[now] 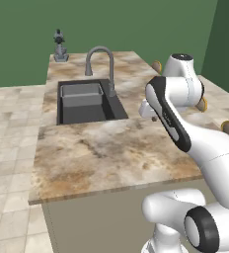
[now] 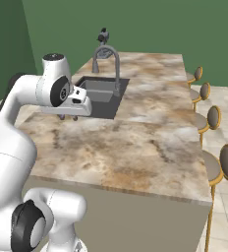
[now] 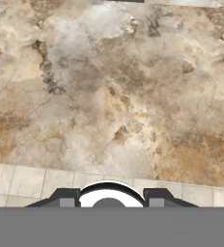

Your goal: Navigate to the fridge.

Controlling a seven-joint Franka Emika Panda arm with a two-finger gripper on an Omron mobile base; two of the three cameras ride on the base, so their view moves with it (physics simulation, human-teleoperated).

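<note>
No brand, label or legible writing appeared on any surface. The base faced a kitchen island with a mottled brown-and-grey stone countertop (image 1: 111, 153), whose long axis ran away from the cameras toward the green wall (image 1: 136, 24). The dark sink (image 1: 87, 101) was set into the far left part of that countertop, with a grey arched faucet (image 1: 104, 64) on the sink's right rim, its spout curving over the basin. A small dark grey object (image 1: 60, 47), too small to identify, stood beyond the sink at the countertop's far left corner. Round-backed stools (image 2: 219, 167) with gold frames lined the island's right edge. Pale tiled floor (image 1: 8, 128) lay left of the island. The arm was folded above the countertop, with the gripper (image 2: 69, 117) hanging just in front of the sink, near the middle of the island's width; whether its fingers were spread or closed could not be told. In the hand view the finger tips (image 3: 68, 198) showed against a strip of floor tiles (image 3: 27, 181), with bare stone above them. The fridge could not be located in these views.
</note>
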